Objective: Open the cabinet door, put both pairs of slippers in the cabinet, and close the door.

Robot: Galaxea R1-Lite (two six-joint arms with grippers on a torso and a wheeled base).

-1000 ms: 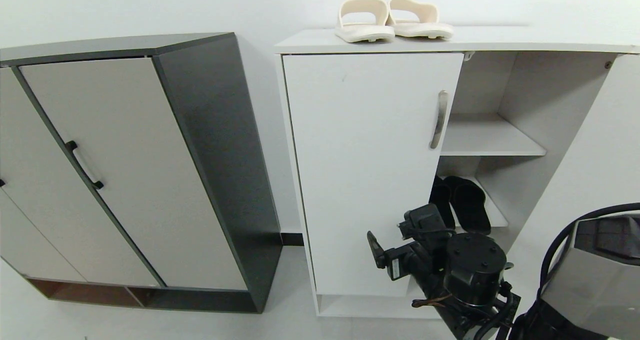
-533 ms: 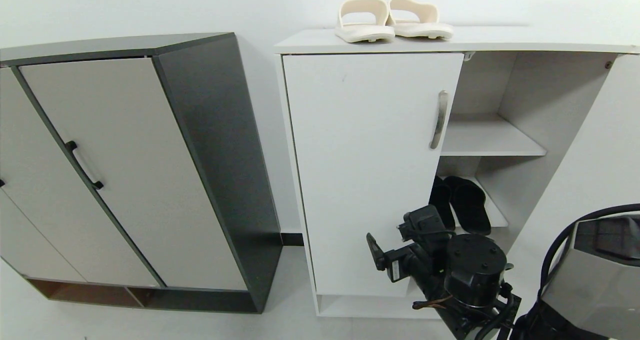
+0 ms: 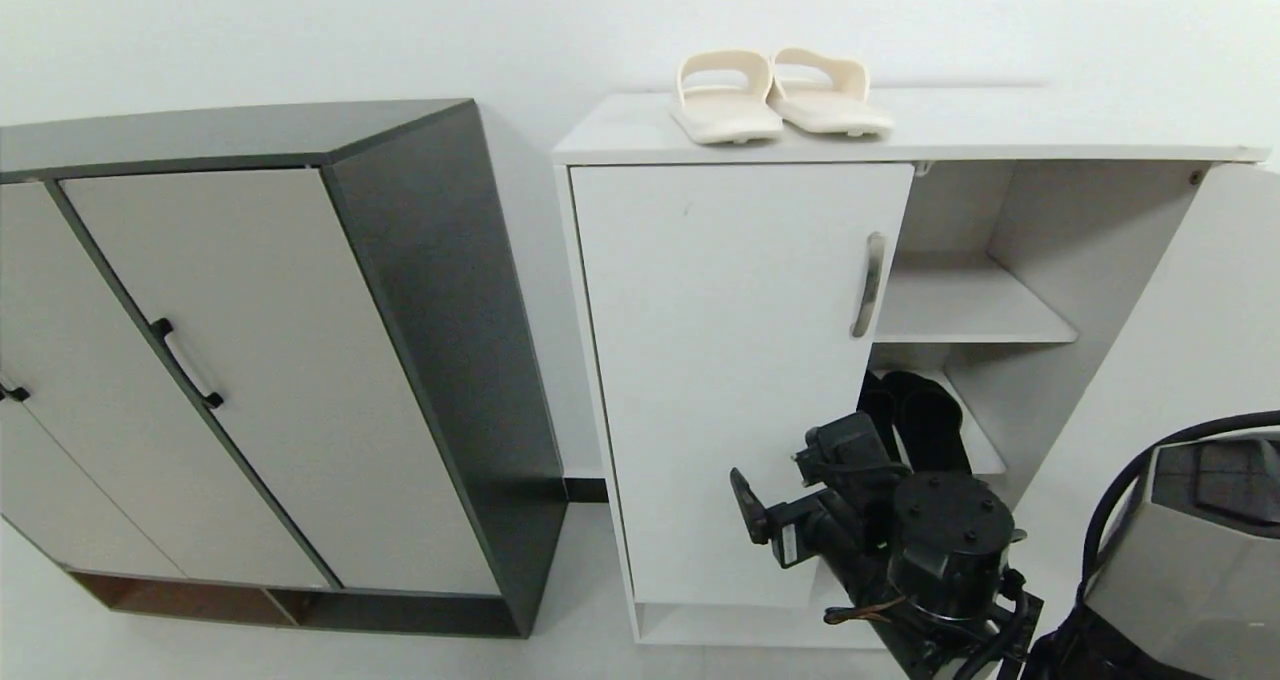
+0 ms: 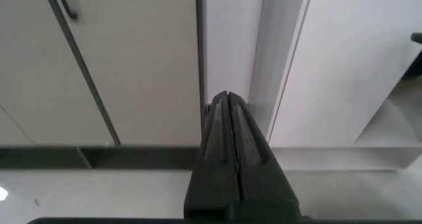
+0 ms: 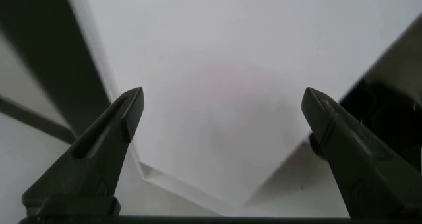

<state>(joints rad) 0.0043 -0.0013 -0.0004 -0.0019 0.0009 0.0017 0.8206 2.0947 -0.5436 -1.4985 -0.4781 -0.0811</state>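
Note:
A pair of beige slippers (image 3: 780, 95) lies on top of the white cabinet (image 3: 1000, 125). Its right door (image 3: 1190, 340) stands swung open, and its left door (image 3: 730, 360) with a metal handle (image 3: 868, 285) is closed. A pair of black slippers (image 3: 925, 425) rests on the lower shelf inside; the upper shelf (image 3: 965, 310) is bare. My right gripper (image 3: 790, 480) hangs low in front of the closed left door, open and holding nothing; its fingers (image 5: 109, 141) frame the door's white panel (image 5: 224, 85). My left gripper (image 4: 228, 118) is shut on nothing, low down, facing the gap between the two cabinets.
A dark grey cabinet (image 3: 420, 340) with pale closed doors and black handles (image 3: 185, 360) stands to the left of the white one. Between them is a narrow strip of wall and floor (image 3: 580, 560). The open door bounds the right side.
The whole head view has shifted, so the cabinets sit lower in the picture: the camera moved. The right arm has stayed almost where it was.

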